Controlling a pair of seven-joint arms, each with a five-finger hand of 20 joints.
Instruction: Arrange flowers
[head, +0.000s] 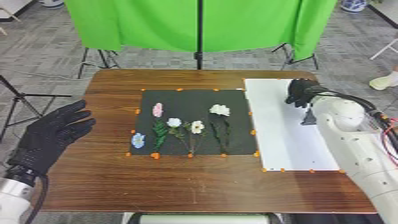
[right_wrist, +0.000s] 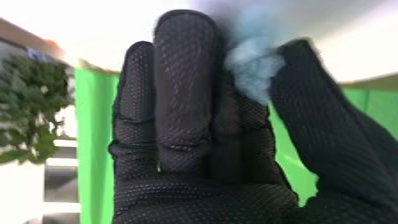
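Pale blue fluffy flower (right_wrist: 253, 62) is pinched by the right robot hand (head: 302, 89) over the white paper sheet (head: 277, 125), best lowered gently and freed without crushing its petals.

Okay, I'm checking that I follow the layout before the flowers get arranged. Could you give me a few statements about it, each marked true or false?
1. The right hand is over the white sheet. True.
2. The left hand is over the white sheet. False: it is to the left of the black mat.
3. The right hand has a light blue fluffy thing between its thumb and fingers. True.
4. The pink flower lies to the right of all the white flowers. False: it lies to their left.
5. The green cloth hangs beyond the far edge of the table. True.
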